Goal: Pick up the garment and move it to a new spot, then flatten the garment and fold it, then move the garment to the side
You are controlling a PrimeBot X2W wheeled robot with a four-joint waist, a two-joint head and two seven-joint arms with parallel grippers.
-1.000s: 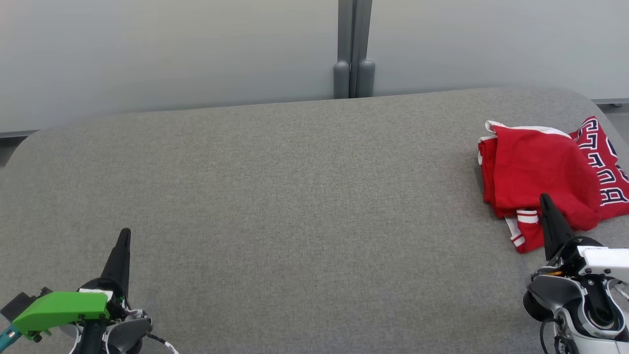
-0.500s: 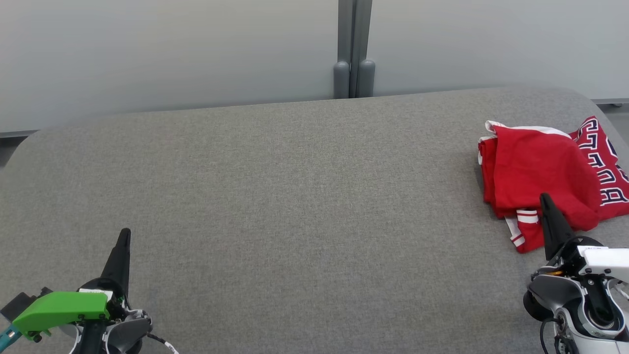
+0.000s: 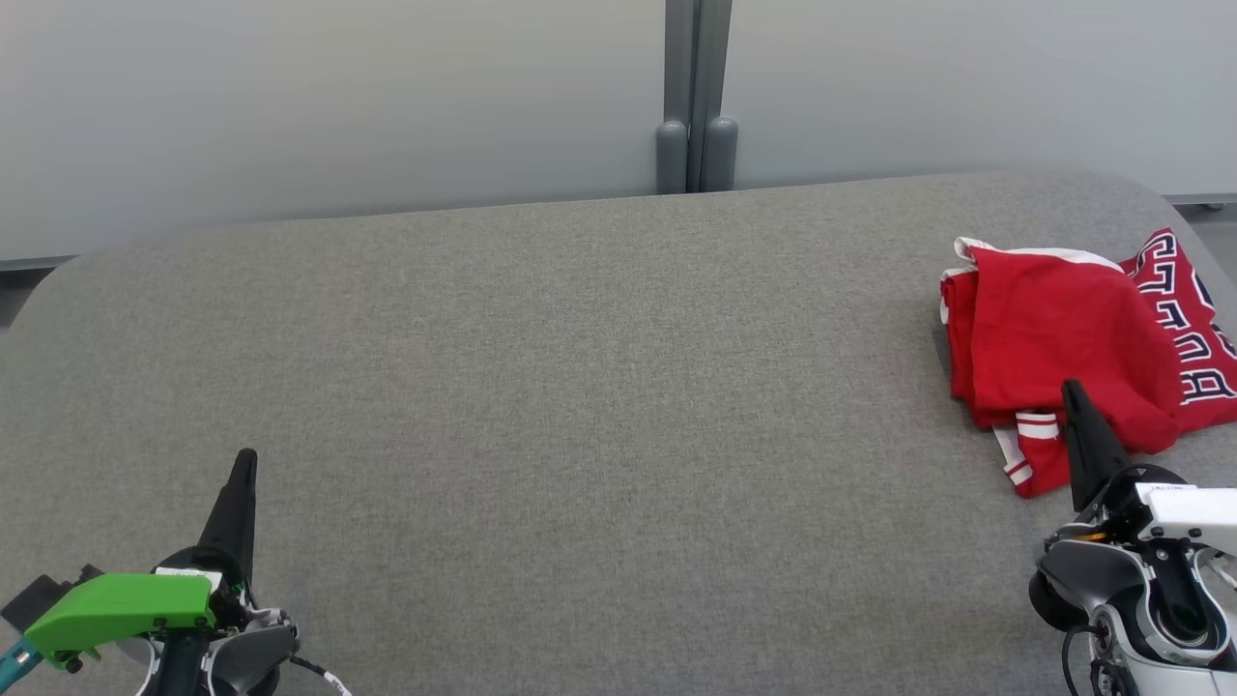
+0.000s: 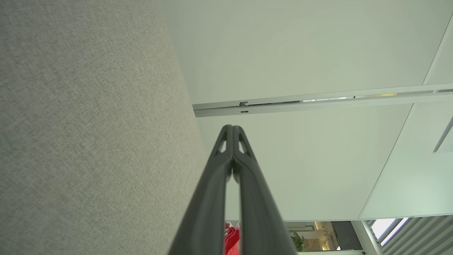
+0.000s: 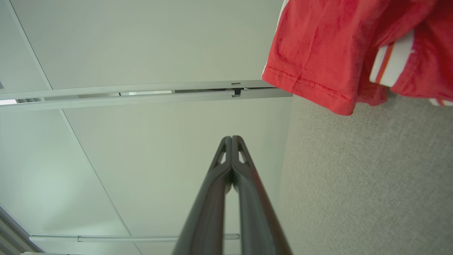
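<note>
The one piece of writing we can find is on the red jersey point(image 3: 1058, 338). Its far right panel carries large dark-navy block letters point(image 3: 1187, 319) edged in white. They lie sideways to us and run off the right edge of the head view, so we cannot make out a whole word.

The jersey lies crumpled and loosely doubled over at the right end of the grey fabric-covered table point(image 3: 580, 387), close to the far right corner. A white-and-red striped trim point(image 3: 1034, 425) pokes out along its near side.

Our right gripper point(image 3: 1068, 389) sits at the lower right of the head view, pointing up the picture and leaning a little to the left. Its tip overlaps the jersey's near edge there, but we cannot tell whether it touches the cloth. In the right wrist view its two dark fingers point(image 5: 214, 198) meet at the tip, clenched on nothing. The jersey's stitched hem point(image 5: 308, 85) crosses the upper right, apart from that tip.

Our left gripper point(image 3: 247, 456) sits at the lower left over bare table, well apart from the jersey, with a green housing point(image 3: 121, 604) at its wrist. It points up the picture, tilted slightly right. In the left wrist view its fingers are pressed together, closed and empty, and a sliver of red shows far off between them.
</note>
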